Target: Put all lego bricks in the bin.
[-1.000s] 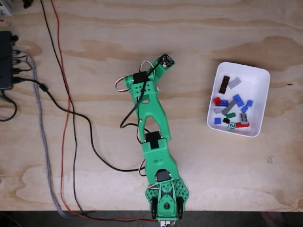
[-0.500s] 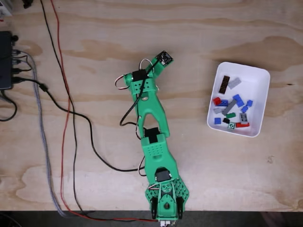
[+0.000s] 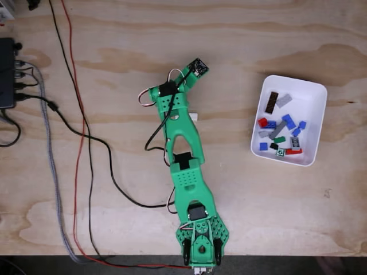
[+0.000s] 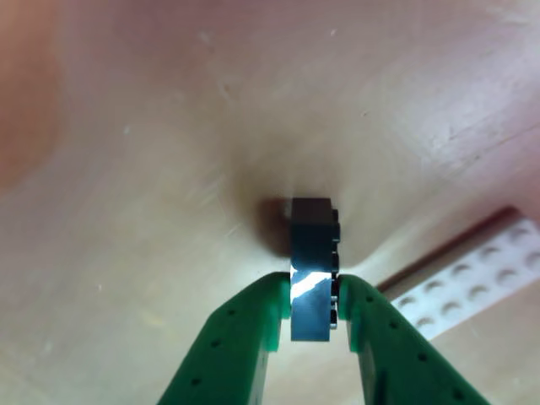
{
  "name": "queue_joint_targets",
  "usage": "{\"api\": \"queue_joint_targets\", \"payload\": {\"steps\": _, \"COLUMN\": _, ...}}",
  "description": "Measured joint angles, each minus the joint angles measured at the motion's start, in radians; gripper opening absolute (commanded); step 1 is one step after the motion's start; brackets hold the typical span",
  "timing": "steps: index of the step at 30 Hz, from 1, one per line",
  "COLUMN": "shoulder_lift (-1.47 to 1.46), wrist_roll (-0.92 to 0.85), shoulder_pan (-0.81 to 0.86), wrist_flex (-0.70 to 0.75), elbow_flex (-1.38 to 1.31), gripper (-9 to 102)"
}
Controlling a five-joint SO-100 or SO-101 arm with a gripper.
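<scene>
Tool [image 4: 313, 297] is clenched on a dark brick [image 4: 311, 268], held on edge between the two green fingers [image 4: 253, 325]; studs face right in the other view. Brick colour is hard to call, black or dark grey, with a bright glare stripe across its lower face. A shadow sits on the tabletop [image 4: 126, 211] just behind it; whether the brick touches the wood I can't tell.

A white brick [image 4: 472, 283] lies flat on the tabletop to the right of the tool, studs up, cut off by the frame's right edge and partly behind the right finger. In the fixed view only a small white sliver of it [image 3: 195, 117] pokes out beside the green arm [image 3: 182, 137]; the arm hides the tool and the held brick from above.

The bin [image 3: 312, 97] sits well apart to the right on the tabletop, holding the lego bricks [image 3: 280, 129]: blue, red, grey, brown, green, black, bunched toward its lower half. Too small and overlapped to count reliably.

Cables [image 3: 74, 114] run down the left side; a dark box [image 3: 7, 71] is cut off at the left edge.
</scene>
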Motion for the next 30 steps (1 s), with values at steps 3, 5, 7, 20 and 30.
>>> {"api": "queue_joint_targets", "payload": {"steps": 3, "shoulder_lift": 0.000, "wrist_roll": 0.012, "shoulder_pan": -0.006, "wrist_flex": -0.009, "elbow_flex": 0.000, "gripper": 0}}
{"api": "queue_joint_targets", "payload": {"steps": 5, "shoulder_lift": 0.000, "wrist_roll": 0.028, "shoulder_pan": -0.008, "wrist_flex": -0.009, "elbow_flex": 0.000, "gripper": 0}}
{"api": "queue_joint_targets", "payload": {"steps": 7, "shoulder_lift": 0.005, "wrist_roll": 0.040, "shoulder_pan": -0.008, "wrist_flex": -0.003, "elbow_flex": 0.000, "gripper": 0}}
{"api": "queue_joint_targets", "payload": {"steps": 20, "shoulder_lift": 0.603, "wrist_roll": -0.058, "shoulder_pan": 0.609, "wrist_flex": -0.063, "elbow_flex": 0.239, "gripper": 0}}
{"api": "queue_joint_targets", "payload": {"steps": 30, "shoulder_lift": 0.621, "wrist_roll": -0.233, "shoulder_pan": 0.976, "wrist_flex": -0.156, "elbow_flex": 0.350, "gripper": 13}}
